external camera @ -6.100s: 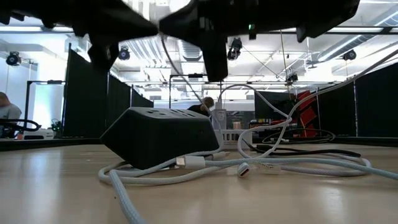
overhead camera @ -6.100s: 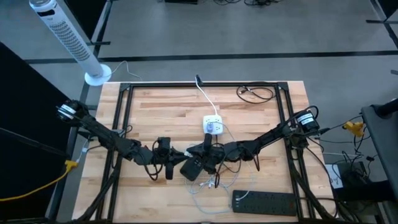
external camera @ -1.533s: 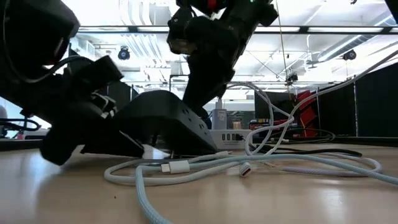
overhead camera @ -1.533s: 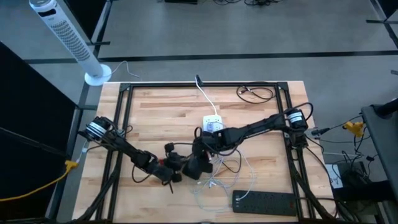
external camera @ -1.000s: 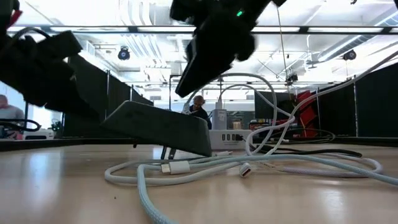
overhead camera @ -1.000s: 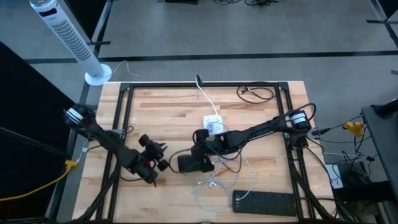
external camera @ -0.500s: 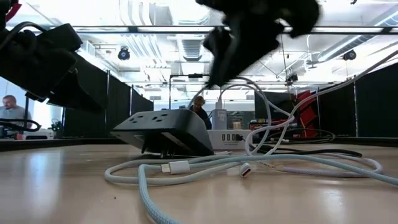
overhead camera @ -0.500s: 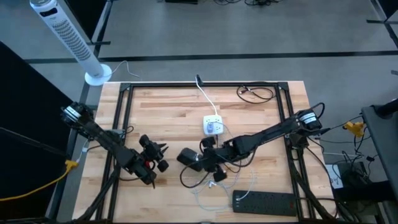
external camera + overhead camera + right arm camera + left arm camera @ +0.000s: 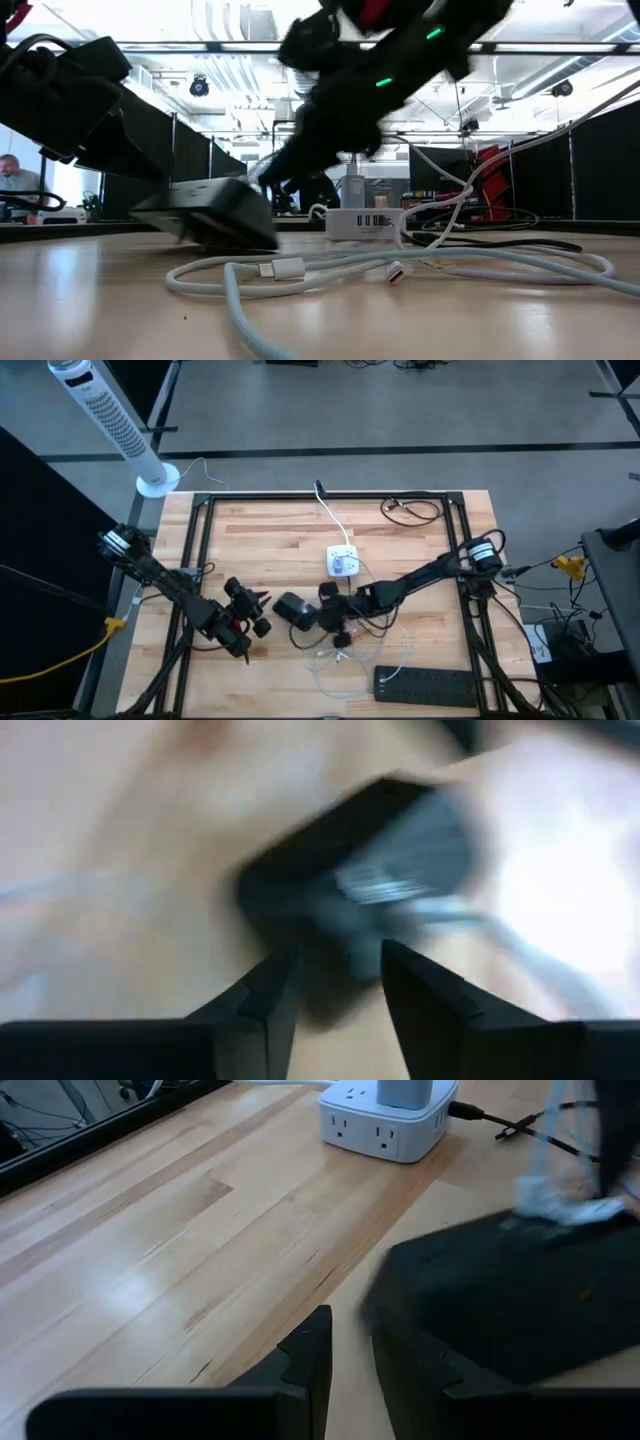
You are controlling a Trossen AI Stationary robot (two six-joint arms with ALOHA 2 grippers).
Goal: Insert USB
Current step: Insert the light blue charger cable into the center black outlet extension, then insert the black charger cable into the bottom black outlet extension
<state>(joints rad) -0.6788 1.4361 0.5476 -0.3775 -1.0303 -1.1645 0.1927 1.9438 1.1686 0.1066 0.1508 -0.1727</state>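
A black power hub [image 9: 290,607] lies tilted on the wooden table, left of centre; it also shows in the low view [image 9: 210,218]. White USB cables [image 9: 340,655] lie loose in front of it, two plugs [image 9: 285,268] resting on the wood. My right gripper [image 9: 320,612] reaches down from the right to the hub's right end, its fingers [image 9: 270,1000] apart. The right wrist view is blurred. My left gripper [image 9: 255,605] waits left of the hub with a narrow gap [image 9: 345,1355] and nothing in it. My right gripper comes slanting down from the table's right at the black hub's right end [image 9: 340,870]. Blur hides whether its fingers touch the hub. The hub is tilted, its left end off the table.
A white power strip [image 9: 342,563] with its cord sits behind the hub at mid-table. A black power strip [image 9: 425,685] lies at the near right edge. A black cable coil [image 9: 410,510] is at the far right. A white tower fan [image 9: 110,425] stands off the far left corner.
My right gripper has come down. The black hub was tipped up on one end. It has dropped at a tilt onto the table and slid toward the left, nearer my left gripper.
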